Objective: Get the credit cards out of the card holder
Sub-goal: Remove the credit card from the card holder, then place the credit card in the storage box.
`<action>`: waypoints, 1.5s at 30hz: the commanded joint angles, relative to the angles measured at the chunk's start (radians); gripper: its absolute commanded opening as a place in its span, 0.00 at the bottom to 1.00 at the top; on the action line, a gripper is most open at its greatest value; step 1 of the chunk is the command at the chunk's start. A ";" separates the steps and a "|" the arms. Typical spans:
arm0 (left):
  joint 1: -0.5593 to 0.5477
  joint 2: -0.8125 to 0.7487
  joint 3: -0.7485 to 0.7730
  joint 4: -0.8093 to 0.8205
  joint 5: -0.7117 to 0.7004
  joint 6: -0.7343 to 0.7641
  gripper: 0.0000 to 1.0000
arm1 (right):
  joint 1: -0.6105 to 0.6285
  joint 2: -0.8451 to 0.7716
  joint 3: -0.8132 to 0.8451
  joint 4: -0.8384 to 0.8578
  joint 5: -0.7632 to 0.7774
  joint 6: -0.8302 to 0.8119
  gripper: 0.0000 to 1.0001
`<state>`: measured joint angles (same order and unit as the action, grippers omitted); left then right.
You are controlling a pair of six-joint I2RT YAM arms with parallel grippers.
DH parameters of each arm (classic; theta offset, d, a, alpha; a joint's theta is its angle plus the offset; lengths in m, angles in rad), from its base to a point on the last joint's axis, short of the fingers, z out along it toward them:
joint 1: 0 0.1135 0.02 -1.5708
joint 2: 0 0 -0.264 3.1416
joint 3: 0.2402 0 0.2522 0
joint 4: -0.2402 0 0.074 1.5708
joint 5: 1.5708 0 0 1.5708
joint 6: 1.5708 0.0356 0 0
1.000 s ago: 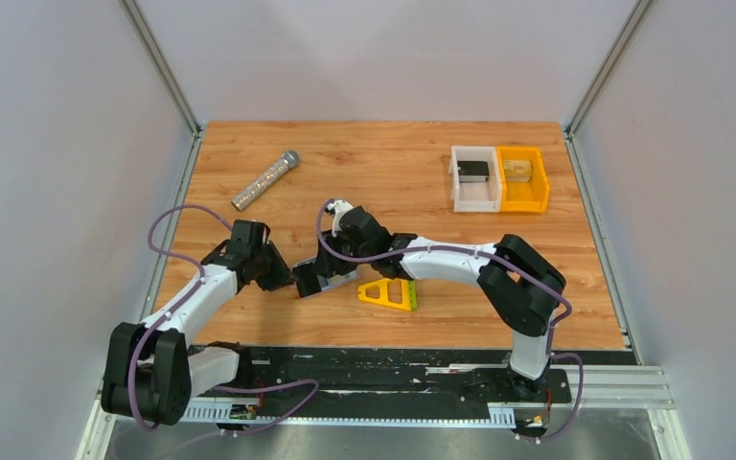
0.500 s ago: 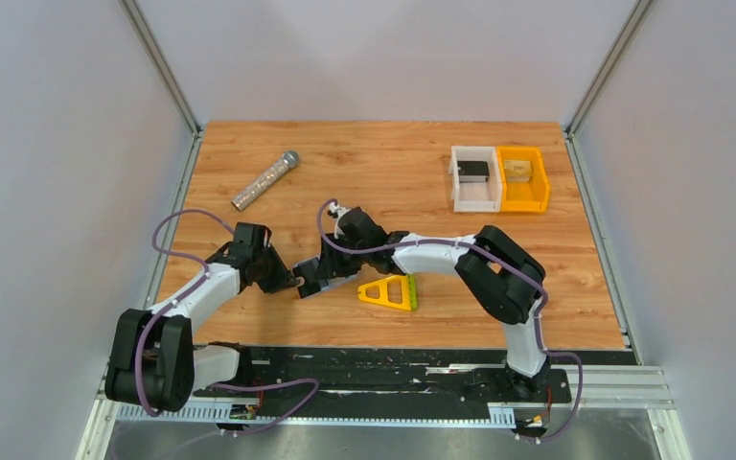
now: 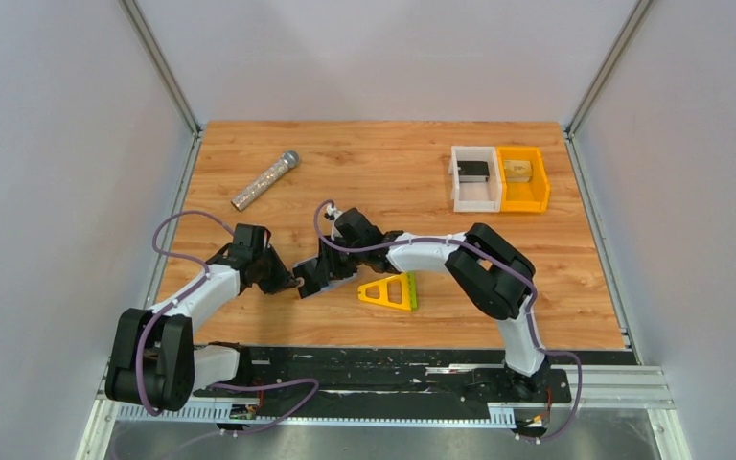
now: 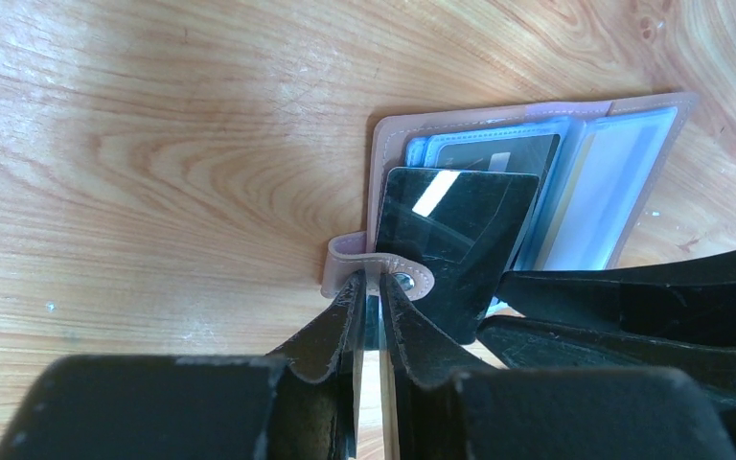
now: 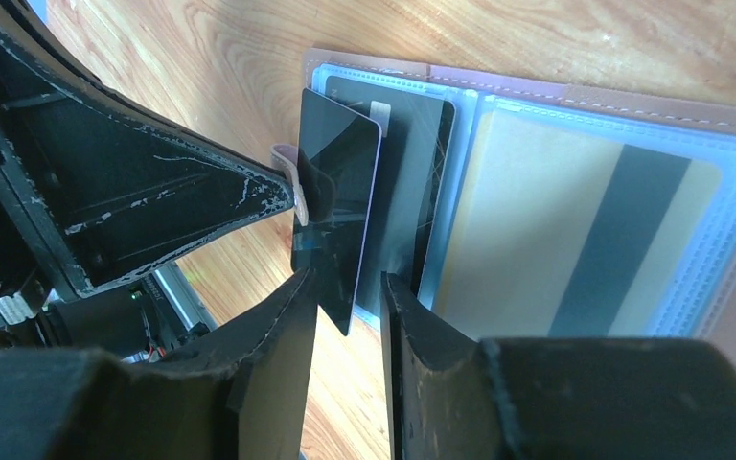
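left pincer tight on card holder tab, right pincer closing on black card

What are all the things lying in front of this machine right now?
card holder: one, pinkish with blue sleeves, open, mid-table
black cards: two; pulled card partly out, tucked card in its sleeve
gold card: one, dark stripe, in the other panel
triangle frame: one, yellow-green, beside the holder
microphone: one, silver, far left
white bin, orange bin: side by side, far right
table: one, wood
left gripper: black, pinching the holder's tab
right gripper: black, closing on the pulled card
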<state>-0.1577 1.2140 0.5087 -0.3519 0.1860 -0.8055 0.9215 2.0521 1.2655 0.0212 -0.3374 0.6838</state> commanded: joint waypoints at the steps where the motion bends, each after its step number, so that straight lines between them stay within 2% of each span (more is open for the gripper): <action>1: 0.007 0.006 -0.016 0.010 -0.009 0.005 0.18 | -0.001 0.020 0.042 0.055 -0.037 0.017 0.31; 16: 0.007 0.001 -0.028 0.023 0.001 0.002 0.18 | -0.003 0.061 0.072 0.052 -0.065 0.040 0.29; 20: 0.007 -0.004 -0.027 0.022 0.007 -0.001 0.18 | -0.004 0.049 0.064 0.052 -0.051 0.040 0.18; 23: 0.007 -0.016 -0.016 0.006 0.015 0.000 0.18 | -0.011 0.025 0.050 0.052 -0.043 0.025 0.01; 27: 0.007 -0.054 0.024 -0.042 0.026 0.004 0.27 | -0.020 -0.041 0.015 0.052 -0.004 -0.022 0.00; 31: 0.007 -0.126 0.087 -0.104 0.048 0.012 0.42 | -0.021 -0.137 -0.017 0.049 0.025 -0.127 0.00; 38: 0.007 -0.212 0.185 -0.170 0.193 0.030 0.59 | -0.021 -0.327 -0.126 0.060 0.150 -0.400 0.00; 42: 0.007 -0.250 0.232 -0.191 0.271 0.004 0.65 | -0.008 -0.456 -0.264 0.196 0.194 -0.641 0.00; 45: 0.007 -0.291 0.249 -0.179 0.311 -0.047 0.69 | 0.034 -0.539 -0.370 0.315 0.271 -0.881 0.00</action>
<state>-0.1543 0.9749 0.7147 -0.5171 0.3969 -0.8043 0.9123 1.6081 1.0031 0.1505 -0.1764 0.1673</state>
